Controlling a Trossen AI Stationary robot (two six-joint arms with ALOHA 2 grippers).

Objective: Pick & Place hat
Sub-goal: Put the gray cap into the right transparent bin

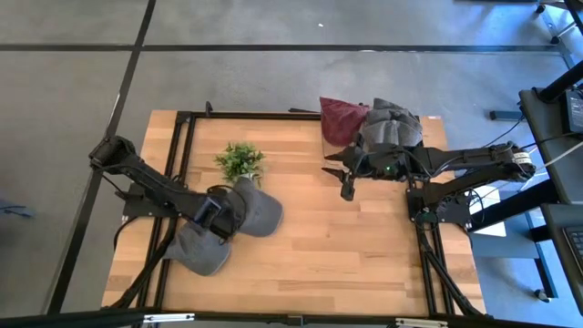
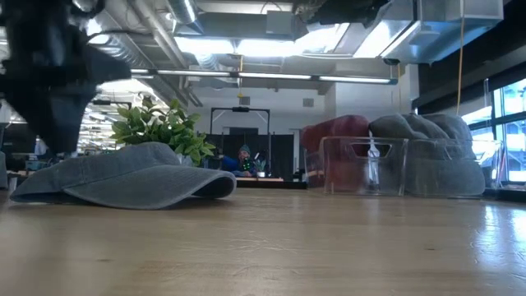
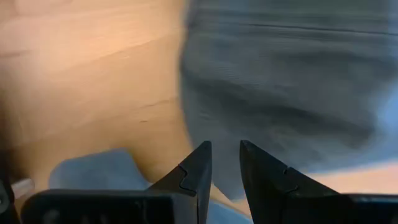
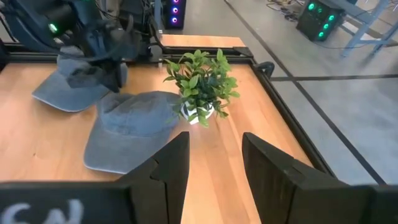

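A grey hat (image 1: pixel 257 212) lies flat on its brim near the table's middle, seen too in the low view (image 2: pixel 131 174) and the right wrist view (image 4: pixel 132 123). A second grey hat (image 1: pixel 202 251) lies nearer the near-left corner. My left gripper (image 1: pixel 215 215) hovers just left of the first hat and above it (image 2: pixel 49 78); its fingers (image 3: pixel 225 152) stand a narrow gap apart with nothing between them. My right gripper (image 1: pixel 346 189) is open over the table's right half, pointing toward the hat, its fingers (image 4: pixel 214 158) partway apart.
A small potted plant (image 1: pixel 241 162) stands just beyond the hat (image 4: pixel 202 84). A pile of hats, one red (image 1: pixel 342 118) and others grey (image 1: pixel 393 128), sits at the far right in a clear bin (image 2: pixel 366 166). The first hat and bare wood lie between the grippers (image 1: pixel 310 246).
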